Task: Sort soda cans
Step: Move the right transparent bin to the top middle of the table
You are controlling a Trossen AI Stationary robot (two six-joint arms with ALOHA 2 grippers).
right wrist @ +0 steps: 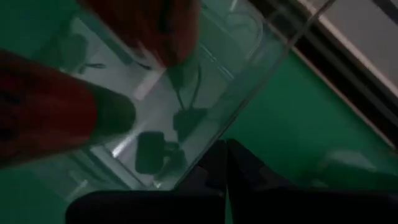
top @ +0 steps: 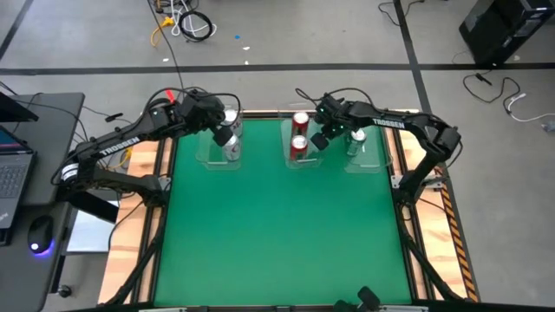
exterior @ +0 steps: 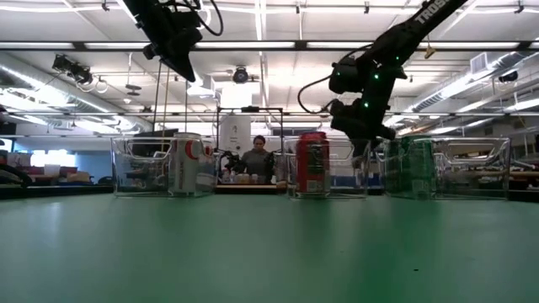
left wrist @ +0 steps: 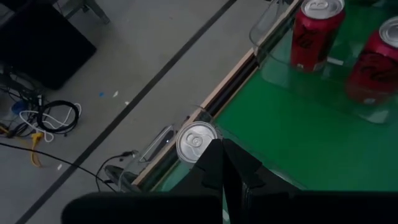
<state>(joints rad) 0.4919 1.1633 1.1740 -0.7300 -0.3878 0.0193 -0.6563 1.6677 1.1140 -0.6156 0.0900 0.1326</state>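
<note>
We are seeing both arms reaching over the far edge of the green bench (top: 277, 234), where three clear trays are standing in a row. The left end effector (top: 224, 134) is hovering above the tray (top: 208, 156) nearest the far left corner, its fingers (left wrist: 214, 168) pressed together and gripping nothing; in the left wrist view they are sitting just beside the shiny top of a silver-grey can (left wrist: 196, 141) below, and they are well above it, not touching it. That tray is holding the silver-grey cans (top: 231, 149), which in the low view are showing as a pale can (exterior: 190, 164) behind the clear wall. The right end effector (top: 319, 139) is hanging between the middle tray (top: 299, 161) and the tray (top: 368, 160) toward the far right corner, its fingers (right wrist: 227, 163) likewise closed on nothing, poised over the middle tray's clear wall without clearly touching it. The middle tray is holding two red cans (top: 299, 137), standing upright one behind the other along the far edge. The right-hand tray is holding the green cans (top: 356, 143), showing green through its wall in the low view (exterior: 410, 167). Beyond the bench, a person (exterior: 255, 160) is sitting in the room.
</note>
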